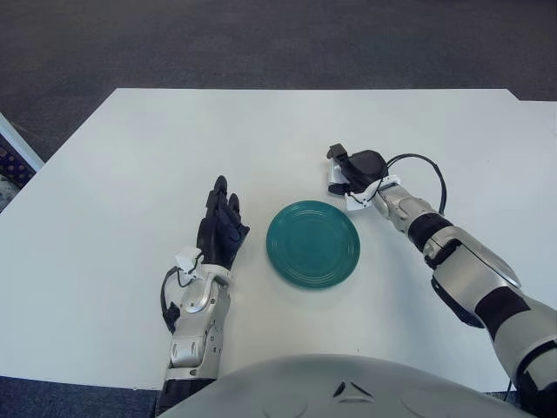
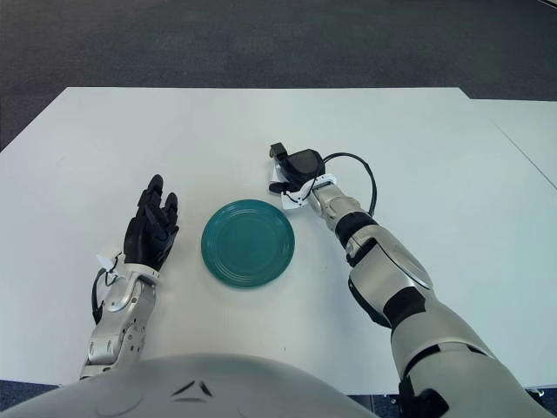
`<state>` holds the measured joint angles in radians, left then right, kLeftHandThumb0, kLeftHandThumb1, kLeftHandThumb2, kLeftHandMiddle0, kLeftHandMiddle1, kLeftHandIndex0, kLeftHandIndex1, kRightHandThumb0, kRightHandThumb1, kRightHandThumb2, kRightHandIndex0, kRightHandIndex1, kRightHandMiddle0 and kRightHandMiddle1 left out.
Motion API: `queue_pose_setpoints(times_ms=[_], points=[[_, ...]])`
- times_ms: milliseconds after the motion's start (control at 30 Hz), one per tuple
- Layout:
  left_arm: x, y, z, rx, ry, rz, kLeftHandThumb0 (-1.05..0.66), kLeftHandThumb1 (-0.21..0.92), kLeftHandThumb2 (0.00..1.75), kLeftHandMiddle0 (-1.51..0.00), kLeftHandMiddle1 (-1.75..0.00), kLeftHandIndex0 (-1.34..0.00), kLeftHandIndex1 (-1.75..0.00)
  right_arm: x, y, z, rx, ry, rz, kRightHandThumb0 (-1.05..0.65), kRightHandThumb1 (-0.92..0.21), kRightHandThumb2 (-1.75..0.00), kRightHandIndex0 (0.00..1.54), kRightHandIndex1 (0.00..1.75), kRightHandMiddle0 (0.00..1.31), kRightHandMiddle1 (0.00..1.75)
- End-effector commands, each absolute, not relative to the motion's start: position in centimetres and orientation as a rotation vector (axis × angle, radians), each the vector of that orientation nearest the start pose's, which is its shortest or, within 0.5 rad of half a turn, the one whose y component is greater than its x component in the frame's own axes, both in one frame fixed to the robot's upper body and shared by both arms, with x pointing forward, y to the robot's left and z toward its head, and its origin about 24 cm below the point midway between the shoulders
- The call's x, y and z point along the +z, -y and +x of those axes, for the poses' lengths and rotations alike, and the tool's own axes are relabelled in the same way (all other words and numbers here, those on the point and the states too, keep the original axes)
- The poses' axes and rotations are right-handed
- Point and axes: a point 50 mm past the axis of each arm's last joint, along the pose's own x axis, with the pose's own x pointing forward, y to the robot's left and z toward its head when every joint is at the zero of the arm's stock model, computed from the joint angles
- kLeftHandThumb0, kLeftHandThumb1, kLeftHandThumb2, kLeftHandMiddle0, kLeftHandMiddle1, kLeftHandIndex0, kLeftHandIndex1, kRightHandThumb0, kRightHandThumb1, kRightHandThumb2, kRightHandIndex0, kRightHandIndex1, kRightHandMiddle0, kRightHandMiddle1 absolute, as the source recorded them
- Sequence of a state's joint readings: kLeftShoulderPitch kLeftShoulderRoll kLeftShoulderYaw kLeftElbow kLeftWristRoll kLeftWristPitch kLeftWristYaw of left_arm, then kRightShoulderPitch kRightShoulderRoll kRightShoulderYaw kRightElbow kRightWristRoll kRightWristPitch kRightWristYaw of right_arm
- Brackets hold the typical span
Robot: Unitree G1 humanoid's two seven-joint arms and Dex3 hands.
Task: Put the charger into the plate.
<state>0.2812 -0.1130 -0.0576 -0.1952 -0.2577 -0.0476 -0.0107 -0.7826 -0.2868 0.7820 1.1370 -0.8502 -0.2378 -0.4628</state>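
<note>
Your right hand (image 1: 355, 171) is positioned beyond the upper right edge of the plate (image 1: 313, 244), reaching forward across the white counter (image 1: 130, 165). Its dark fingers (image 1: 336, 153) are curled over the charger (image 1: 337, 182), a small white block that shows just beneath and to the left of the palm. The fingers are closed around it; whether the charger is lifted off the counter or in contact with it cannot be determined from either view. A black cable (image 1: 431, 174) loops from the back of the right wrist out to the right and returns toward the forearm.

The charger is outside the plate, near its upper right rim but not over it. The plate is teal, round and lies flat on the counter at centre, with nothing in it.

Your left hand (image 1: 221, 229) shows to the left of the plate, separate from it. Its dark fingers (image 1: 219, 193) are extended and point away from the body, holding nothing. The left hand is raised off the counter.

Dark carpeted floor (image 1: 261, 43) lies beyond the far edge of the counter.
</note>
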Motion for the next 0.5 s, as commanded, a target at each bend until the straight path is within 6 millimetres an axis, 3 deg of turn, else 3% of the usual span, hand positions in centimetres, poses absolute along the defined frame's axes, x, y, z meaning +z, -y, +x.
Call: queue_pose_setpoints(times_ms=[0, 467], points=[[3.48, -13.19, 20.24, 0.058, -0.017, -0.376, -1.05, 0.92, 1.01, 0.00, 0.00, 0.00, 0.00, -2.17, 13.76, 32.19, 0.562, 0.147, -1.642, -0.40, -0.61, -0.94, 1.08, 1.75, 0.40, 1.75], [3.42, -13.10, 20.25, 0.063, -0.032, -0.391, -1.05, 0.92, 1.03, 0.00, 0.00, 0.00, 0.00, -2.06, 13.64, 32.14, 0.563, 0.151, -1.596, -0.40, -0.57, -0.99, 1.07, 1.75, 0.42, 1.75]])
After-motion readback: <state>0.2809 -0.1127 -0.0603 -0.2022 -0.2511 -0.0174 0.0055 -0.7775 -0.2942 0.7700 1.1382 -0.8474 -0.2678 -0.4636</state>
